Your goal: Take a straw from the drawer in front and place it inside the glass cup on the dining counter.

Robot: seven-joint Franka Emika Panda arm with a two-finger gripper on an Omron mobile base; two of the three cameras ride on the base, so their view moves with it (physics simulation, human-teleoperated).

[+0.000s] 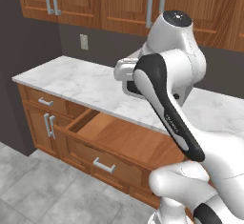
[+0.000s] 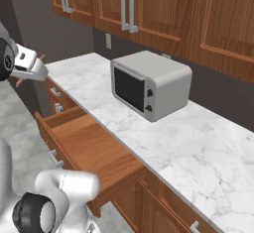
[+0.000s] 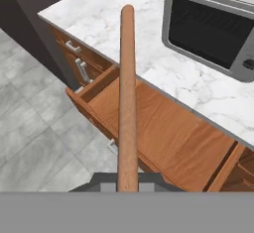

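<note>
The straw [image 3: 127,93], a thin reddish-brown stick, runs straight up from between my fingertips in the hand view. My gripper [image 3: 127,181] is shut on it partway along. In the right base view the gripper [image 2: 35,70] hangs at the far left, above the floor in front of the counter, with the straw's tip [image 2: 41,57] poking out. Below it the wide brown drawer [image 1: 125,139] [image 2: 89,147] [image 3: 166,128] stands pulled open with a bare wood bottom and its silver bar handle [image 1: 104,165] facing the floor side. The glass cup and the dining counter are out of view.
A silver microwave [image 2: 150,84] [image 3: 213,26] sits on the marble wall counter [image 1: 76,82] [image 2: 198,147]. A narrower shut drawer [image 1: 45,102] and a cabinet door [image 1: 40,130] lie left of the open drawer. Wood upper cabinets [image 1: 119,1] hang above; grey tile floor [image 1: 43,194] lies below.
</note>
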